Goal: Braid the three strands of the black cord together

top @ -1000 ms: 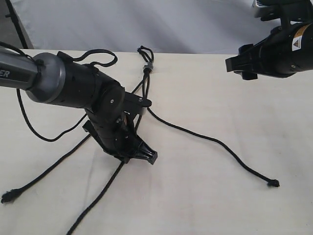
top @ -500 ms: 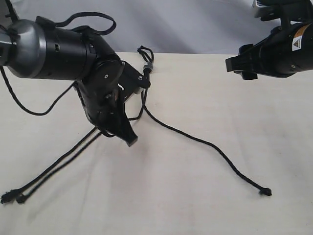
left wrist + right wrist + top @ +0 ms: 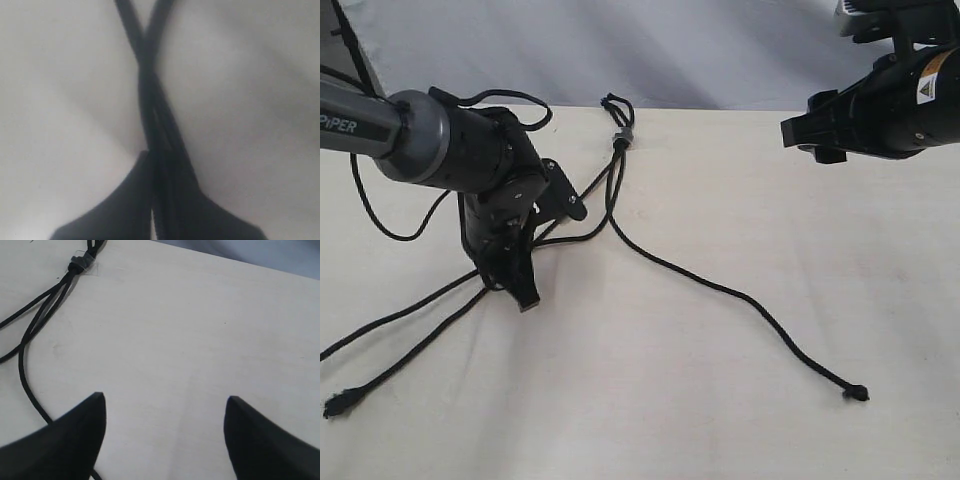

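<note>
1. Three strands (image 3: 617,158) fanned out over the table (image 3: 720,430) from the grey band (image 3: 624,137) of the black cord (image 3: 616,103); no plait showed below the band
2. Left gripper (image 3: 525,292) stood tip-down at the table, jaws together on two strands (image 3: 150,100) just past where they crossed; both seemed pinched, though the wrist view was blurred
3. Third strand (image 3: 720,288) lay free, running off to the right, its knot well apart from the others
4. Right gripper (image 3: 165,400) hung above the table, jaws apart, nothing between them
5. Judgement: the crossing wanted laying close under the band, so draw gently, keep the band from sliding, and carry one strand over, not both
</note>
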`<action>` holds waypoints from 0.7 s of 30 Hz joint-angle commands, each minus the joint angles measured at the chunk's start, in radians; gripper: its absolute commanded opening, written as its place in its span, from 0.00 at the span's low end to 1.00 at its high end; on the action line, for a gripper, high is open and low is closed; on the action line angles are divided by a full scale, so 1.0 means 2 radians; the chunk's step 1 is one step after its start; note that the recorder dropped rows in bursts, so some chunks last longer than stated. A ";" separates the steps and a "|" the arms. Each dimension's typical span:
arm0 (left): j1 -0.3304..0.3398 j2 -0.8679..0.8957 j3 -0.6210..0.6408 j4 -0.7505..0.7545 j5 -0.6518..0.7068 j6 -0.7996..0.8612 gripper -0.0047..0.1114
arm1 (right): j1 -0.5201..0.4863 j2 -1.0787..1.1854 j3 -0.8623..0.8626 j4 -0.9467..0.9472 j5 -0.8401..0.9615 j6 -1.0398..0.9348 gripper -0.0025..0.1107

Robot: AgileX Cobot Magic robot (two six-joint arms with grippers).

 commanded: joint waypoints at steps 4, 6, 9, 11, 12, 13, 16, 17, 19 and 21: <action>-0.014 0.003 0.010 -0.270 0.079 0.169 0.04 | -0.003 -0.001 0.001 0.000 -0.005 0.000 0.59; -0.025 0.003 0.010 -0.357 0.128 0.248 0.04 | -0.003 -0.001 0.001 0.000 -0.006 0.000 0.59; -0.037 -0.002 0.010 -0.416 0.151 0.360 0.04 | -0.003 -0.001 0.001 0.000 -0.006 0.000 0.59; -0.035 -0.012 0.010 -0.413 0.136 0.358 0.04 | -0.003 -0.001 0.001 0.000 -0.004 0.000 0.59; -0.028 -0.020 0.010 -0.410 0.121 0.353 0.04 | -0.003 -0.001 0.001 0.000 -0.004 0.000 0.59; -0.021 -0.028 0.010 -0.409 0.108 0.348 0.04 | -0.003 -0.001 0.001 0.000 -0.004 0.000 0.59; 0.011 -0.055 0.010 -0.408 0.087 0.334 0.04 | -0.003 -0.001 0.001 0.000 -0.004 0.000 0.59; 0.023 -0.068 0.010 -0.409 0.083 0.328 0.04 | -0.003 -0.001 0.001 0.000 -0.004 0.000 0.59; 0.057 -0.096 0.012 -0.424 0.065 0.321 0.04 | -0.003 -0.001 0.001 0.000 -0.006 0.000 0.59; 0.084 -0.119 0.026 -0.433 0.037 0.319 0.04 | -0.003 -0.001 0.001 0.000 -0.006 0.000 0.59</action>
